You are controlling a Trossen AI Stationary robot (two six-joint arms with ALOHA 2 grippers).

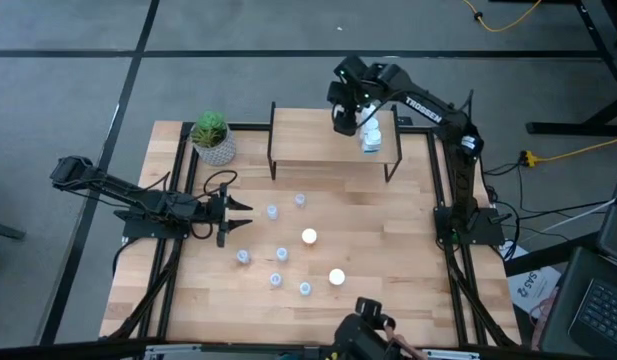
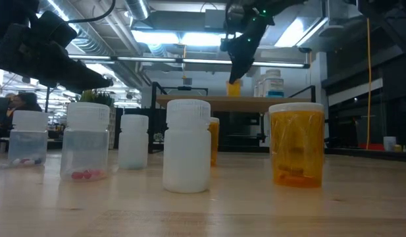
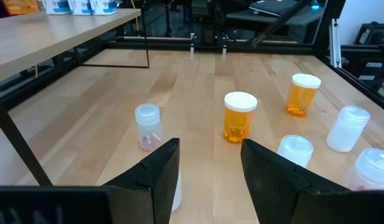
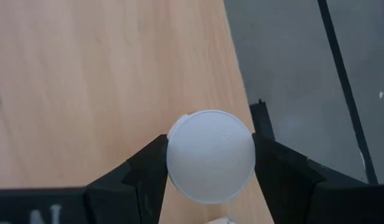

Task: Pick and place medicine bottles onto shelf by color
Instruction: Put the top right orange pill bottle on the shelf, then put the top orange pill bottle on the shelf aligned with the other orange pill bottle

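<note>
Right claw pinching orange bottle over shelf; white bottles just beside — knock-over risk. Left claw spread, idle.

Light matt wood shelf, translucent plastic bottles

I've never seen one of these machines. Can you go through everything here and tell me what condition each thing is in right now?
Right gripper: over the shelf, shut on an orange bottle with a white cap.
Left gripper: open, hovering low over the table, holding nothing.
Shelf: white bottles standing at its right end.
Loose bottles on the table: all upright, capped, scattered.
Potted plant: upright, at the shelf's left.
</note>
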